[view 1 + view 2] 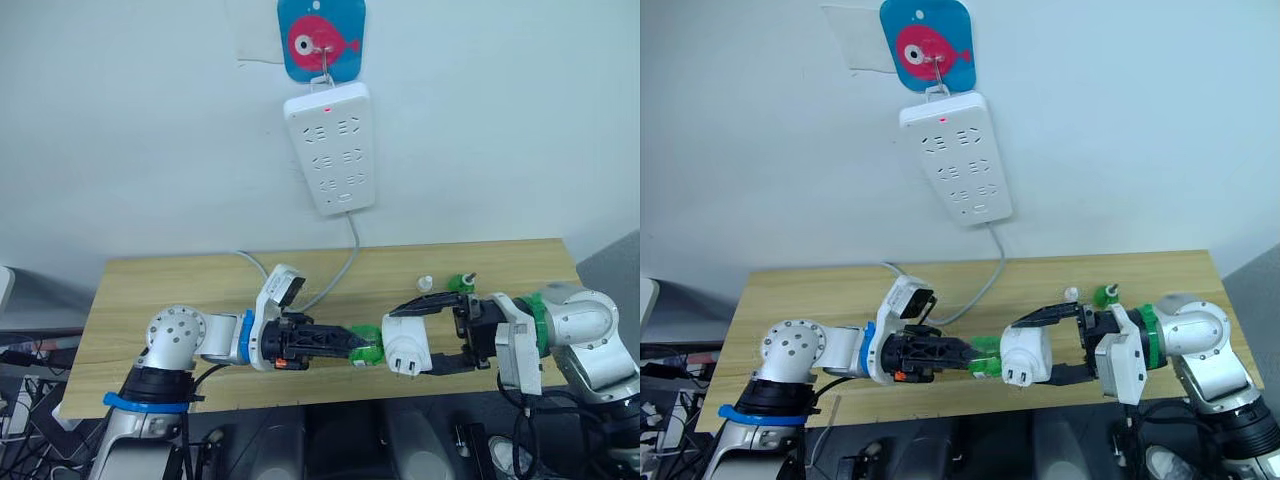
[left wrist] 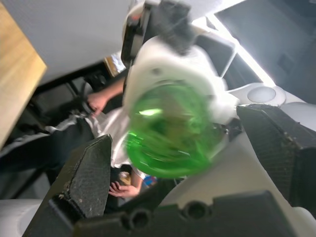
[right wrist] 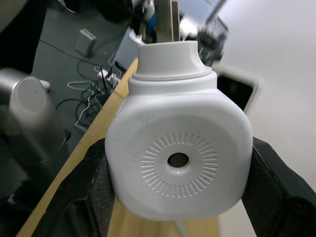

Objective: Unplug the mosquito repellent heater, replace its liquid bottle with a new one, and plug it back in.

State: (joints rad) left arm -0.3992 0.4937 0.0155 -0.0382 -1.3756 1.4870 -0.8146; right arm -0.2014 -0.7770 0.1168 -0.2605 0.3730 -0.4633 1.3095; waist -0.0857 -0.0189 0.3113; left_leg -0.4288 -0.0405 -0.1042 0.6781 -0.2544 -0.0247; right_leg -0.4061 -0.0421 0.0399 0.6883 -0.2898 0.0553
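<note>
My right gripper (image 1: 412, 340) is shut on the mosquito repellent heater (image 1: 406, 350), a small white rounded unit held above the table's front edge with its plug pins pointing down. The right wrist view has its round vent (image 3: 177, 160) between the two black fingers (image 3: 81, 190). A green liquid bottle (image 1: 368, 348) sticks out of the heater's left side. My left gripper (image 1: 352, 344) is open at that bottle, which looks blurred in the left wrist view (image 2: 170, 131).
A long white power strip (image 1: 330, 147) hangs on the wall from a blue fish hook (image 1: 320, 40), its cable (image 1: 340, 275) trailing onto the wooden table (image 1: 180, 285). A small white cap (image 1: 424, 284) and another green bottle (image 1: 462, 282) stand at the back right.
</note>
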